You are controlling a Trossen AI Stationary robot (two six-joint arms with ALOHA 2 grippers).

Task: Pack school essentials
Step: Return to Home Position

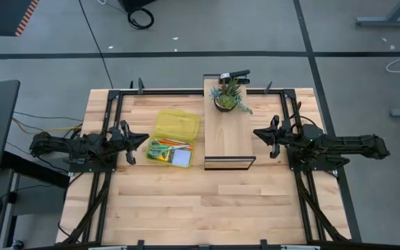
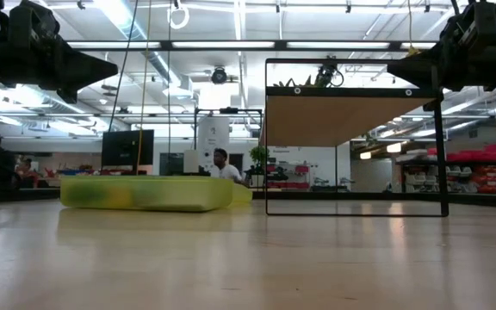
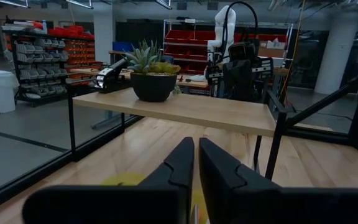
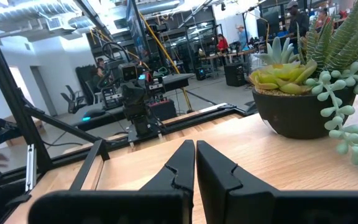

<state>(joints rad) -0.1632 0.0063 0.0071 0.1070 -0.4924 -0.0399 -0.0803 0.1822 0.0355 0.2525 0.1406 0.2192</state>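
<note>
The open translucent yellow case [image 1: 172, 139] lies flat on the table left of centre, its lid folded back toward the far edge. In its near half lie orange pencils [image 1: 174, 143], green-handled scissors [image 1: 157, 148], a yellow-green crayon box [image 1: 160, 157] and a light blue sticky-note pad [image 1: 181, 159]. The low view shows the case [image 2: 149, 192] as a low yellow tray. My left gripper [image 1: 144, 141] hovers shut just left of the case, above the table. My right gripper [image 1: 256, 132] hovers shut at the right of the wooden shelf, touching nothing.
A wooden shelf on a black frame [image 1: 229, 142] stands at table centre, with a potted green plant [image 1: 228, 97] on its far end. A dark tool [image 1: 235, 74] lies at the shelf's far edge. Bare wood spans the near half [image 1: 207, 208]. A person [image 2: 222, 165] sits beyond the table.
</note>
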